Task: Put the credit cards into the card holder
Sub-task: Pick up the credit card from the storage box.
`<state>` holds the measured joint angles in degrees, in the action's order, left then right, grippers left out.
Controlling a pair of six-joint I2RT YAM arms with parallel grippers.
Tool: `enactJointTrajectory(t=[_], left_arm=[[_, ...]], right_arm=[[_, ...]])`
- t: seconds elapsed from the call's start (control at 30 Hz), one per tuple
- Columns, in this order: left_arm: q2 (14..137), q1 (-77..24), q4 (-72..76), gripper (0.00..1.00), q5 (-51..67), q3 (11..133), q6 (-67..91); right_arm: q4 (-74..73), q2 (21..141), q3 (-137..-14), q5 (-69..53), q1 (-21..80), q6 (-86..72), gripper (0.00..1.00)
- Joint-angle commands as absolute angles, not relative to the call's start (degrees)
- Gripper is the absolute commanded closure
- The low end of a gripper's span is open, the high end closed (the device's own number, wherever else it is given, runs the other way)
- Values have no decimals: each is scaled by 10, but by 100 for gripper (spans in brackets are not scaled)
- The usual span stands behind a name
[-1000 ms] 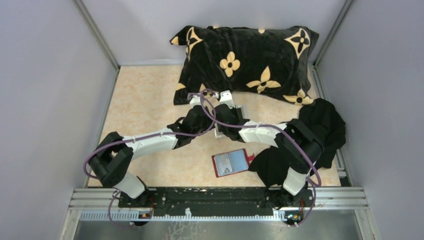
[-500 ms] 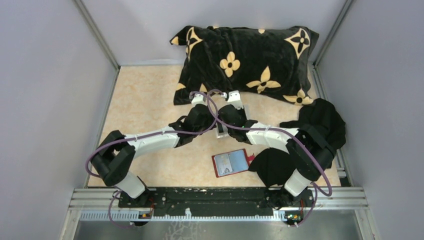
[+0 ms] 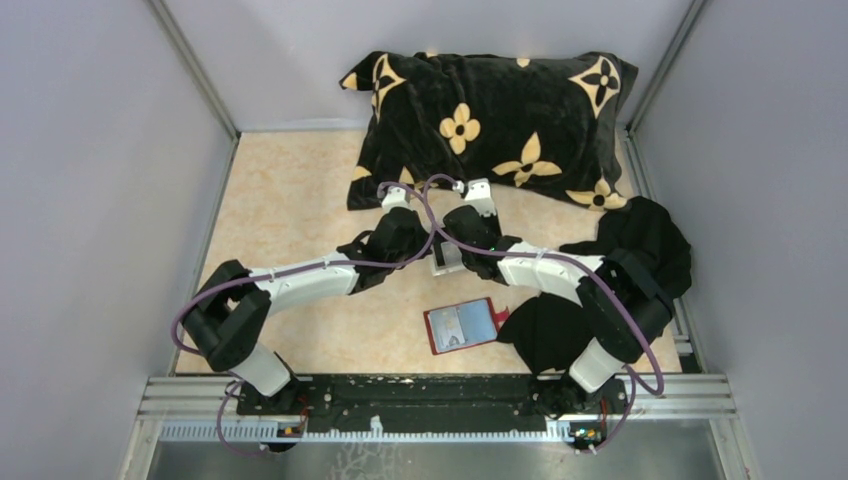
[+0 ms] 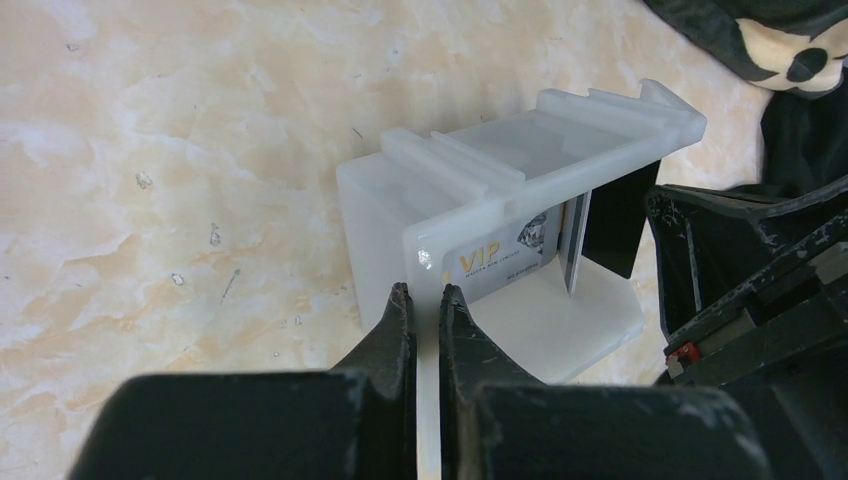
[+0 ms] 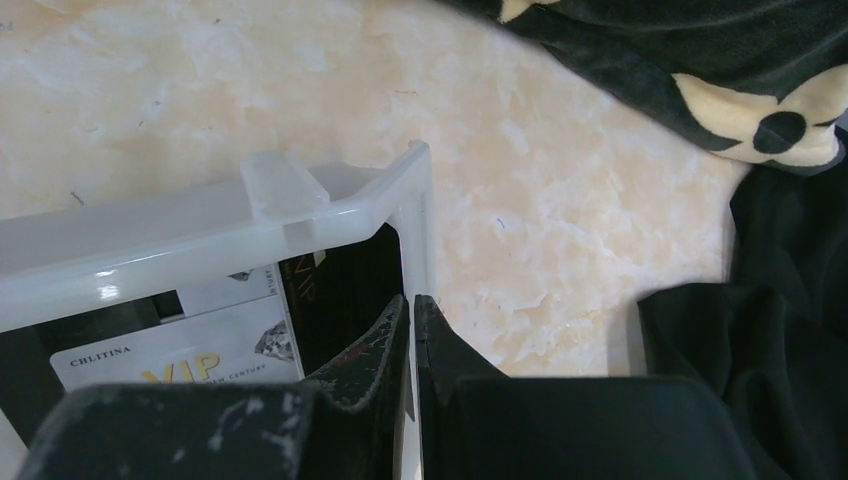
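Two clamps on the white tray's (image 4: 520, 150) walls: left claw (image 4: 422, 292), right claw (image 5: 411, 300).
Credit cards (image 4: 500, 262) stand inside, one is already in the card holder (image 3: 462, 325), open near the table's (image 3: 290, 200) front edge; next, one claw plucks a card.

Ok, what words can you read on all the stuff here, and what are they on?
"VIP", in gold: on the pale card standing in the white tray.
"CHLITINA": small print, same card's top corner.
"CENTURY": small, beside that VIP; the rest is blurred.
"VIP", sideways: on the black card.
On the card holder: print too small to read.
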<state>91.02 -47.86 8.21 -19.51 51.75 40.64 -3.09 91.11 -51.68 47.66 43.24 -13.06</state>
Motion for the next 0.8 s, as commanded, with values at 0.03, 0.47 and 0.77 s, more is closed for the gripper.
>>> enactJointTrajectory(t=[0.03,0.47,0.77], left_arm=[[927,-477,16,100,-200,514,388],[929,-477,15,100,-199,512,390],[931,-475,10,100,-201,517,391]], right_arm=[[-30,907,-515,445,421,-146,93],[-27,931,-520,396,420,-152,93],[-50,962,-536,389,415,-156,100]])
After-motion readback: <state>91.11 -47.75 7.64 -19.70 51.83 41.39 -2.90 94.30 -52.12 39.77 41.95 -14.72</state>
